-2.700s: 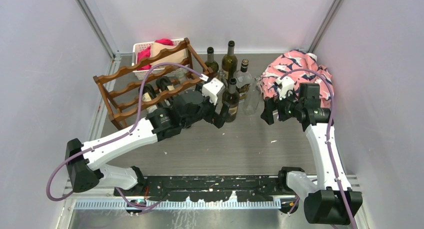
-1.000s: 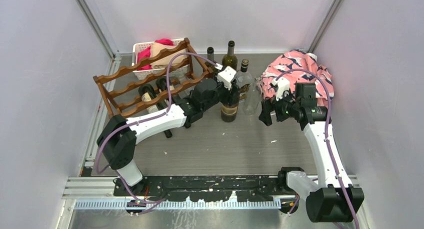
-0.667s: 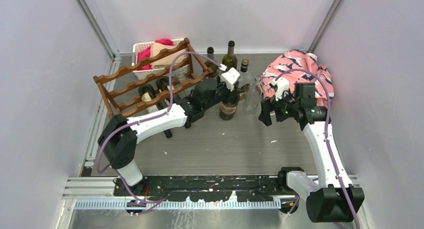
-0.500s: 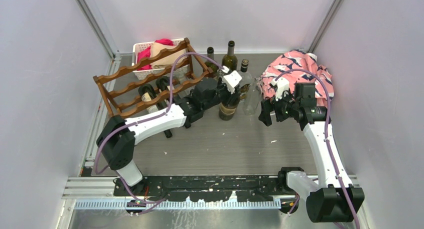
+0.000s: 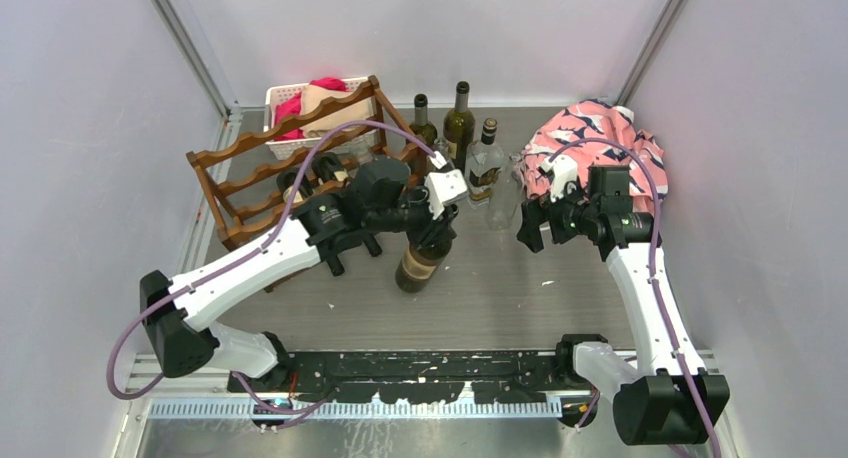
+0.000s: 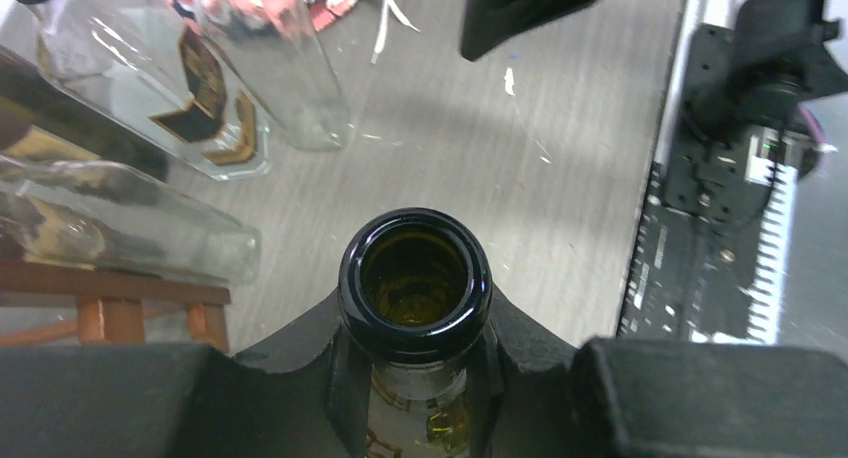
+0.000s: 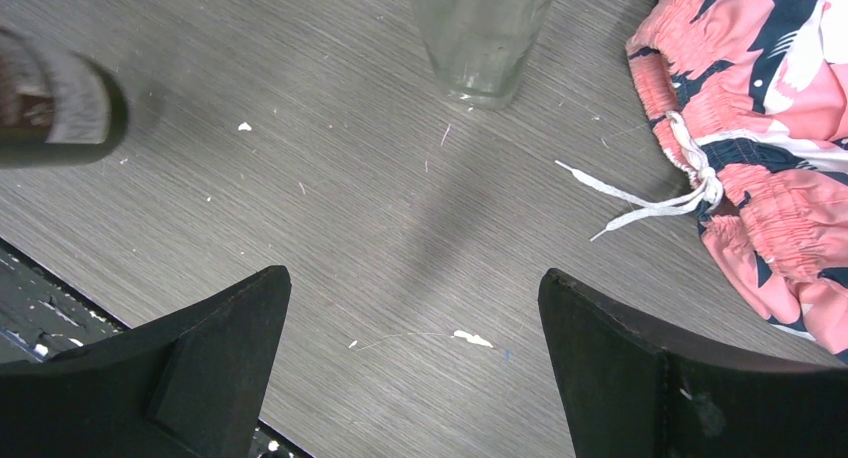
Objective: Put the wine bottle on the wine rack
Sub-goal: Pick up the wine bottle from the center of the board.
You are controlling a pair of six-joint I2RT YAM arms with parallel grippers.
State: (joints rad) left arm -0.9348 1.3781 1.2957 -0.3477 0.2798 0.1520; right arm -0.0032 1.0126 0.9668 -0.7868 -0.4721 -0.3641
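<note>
The wine bottle [image 5: 418, 261] is dark green glass with a tan label. It hangs tilted over the table's middle, base toward the near left. My left gripper [image 5: 434, 221] is shut on its neck. In the left wrist view, the black fingers [image 6: 300, 363] clamp the neck just under the open mouth [image 6: 415, 274]. The wine rack [image 5: 262, 150], dark reddish-brown with wavy rails, stands at the far left and holds two dark bottles [image 5: 301, 187] lying down. A corner of the rack [image 6: 110, 313] shows beside my left gripper [image 6: 415, 350]. My right gripper [image 5: 534, 224] [image 7: 412, 283] hovers open over bare table.
Several upright bottles [image 5: 459, 118] and a clear glass bottle [image 5: 504, 200] [image 7: 480, 33] stand at the back. Pink patterned shorts [image 5: 592, 143] [image 7: 765, 108] lie at the far right. A white slotted basket [image 5: 281, 96] with red cloth sits behind the rack.
My left gripper closed on the bottle's neck, then lifted it out of the bottle group and drew it toward the near left, tilting it. The right arm has stayed still.
</note>
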